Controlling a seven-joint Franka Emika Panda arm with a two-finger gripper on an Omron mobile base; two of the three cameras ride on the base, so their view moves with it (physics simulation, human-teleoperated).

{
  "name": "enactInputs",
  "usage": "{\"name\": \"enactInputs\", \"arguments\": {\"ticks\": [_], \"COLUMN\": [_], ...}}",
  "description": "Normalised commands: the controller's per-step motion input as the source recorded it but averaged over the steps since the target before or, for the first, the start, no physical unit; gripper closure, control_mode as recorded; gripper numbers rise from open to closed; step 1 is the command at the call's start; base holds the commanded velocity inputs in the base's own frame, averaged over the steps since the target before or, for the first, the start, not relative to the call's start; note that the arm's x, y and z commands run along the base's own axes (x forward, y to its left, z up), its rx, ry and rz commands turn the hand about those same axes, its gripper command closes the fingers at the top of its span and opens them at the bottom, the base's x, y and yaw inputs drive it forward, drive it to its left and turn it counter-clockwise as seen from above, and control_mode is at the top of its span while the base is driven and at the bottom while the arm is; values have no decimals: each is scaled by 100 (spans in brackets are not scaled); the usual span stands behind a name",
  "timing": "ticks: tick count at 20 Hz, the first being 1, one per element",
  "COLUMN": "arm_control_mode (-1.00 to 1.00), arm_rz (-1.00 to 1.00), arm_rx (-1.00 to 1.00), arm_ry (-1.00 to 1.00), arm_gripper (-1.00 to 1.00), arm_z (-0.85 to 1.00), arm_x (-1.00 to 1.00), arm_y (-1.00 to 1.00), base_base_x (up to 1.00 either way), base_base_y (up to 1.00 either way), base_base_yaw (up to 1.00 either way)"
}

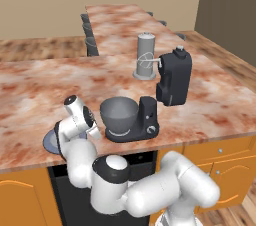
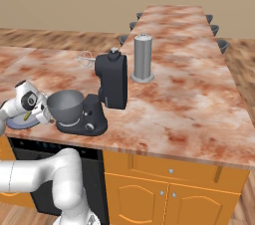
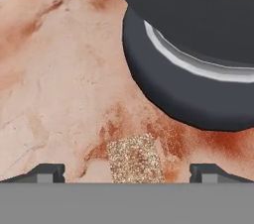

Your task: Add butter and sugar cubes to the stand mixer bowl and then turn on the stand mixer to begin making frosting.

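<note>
Tool [image 3: 127, 171] fingers wide apart at lower frame edge, I see sugar cubes [image 3: 135, 158] between them on the counter [image 3: 54, 84]. Beyond, upper right, stand mixer [image 3: 163, 89] base carrying stand mixer bowl [image 3: 198, 5].

You will find nothing to read here: the stand mixer [image 1: 167, 87] carries no brand, label or number on its head, column or knob. The bowl [image 1: 119, 113], the grey cylinder [image 1: 146, 55], the counter [image 1: 210, 95] and the cabinet fronts [image 2: 164, 189] below it are equally bare of lettering and signs.
</note>
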Motion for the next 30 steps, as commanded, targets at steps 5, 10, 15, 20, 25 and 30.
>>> {"name": "enactInputs", "arguments": {"ticks": [5,10,15,20,25,30], "arm_control_mode": [-100,-100,-100,-100,-100,-100], "arm_rz": [0,0,0,0,3,2], "arm_rx": [-6,-7,-3,0,1,3], "arm_ry": [5,5,4,6,1,0], "arm_gripper": [100,100,100,100,100,100], "arm_z": [-26,-10,3,45,97,100], "arm_x": [0,0,-5,-48,-81,-68], "arm_y": [-2,-2,0,14,25,20], "base_base_x": [0,0,0,0,0,0], "base_base_y": [0,0,0,0,0,0], "base_base_yaw": [0,0,0,0,0,0]}}
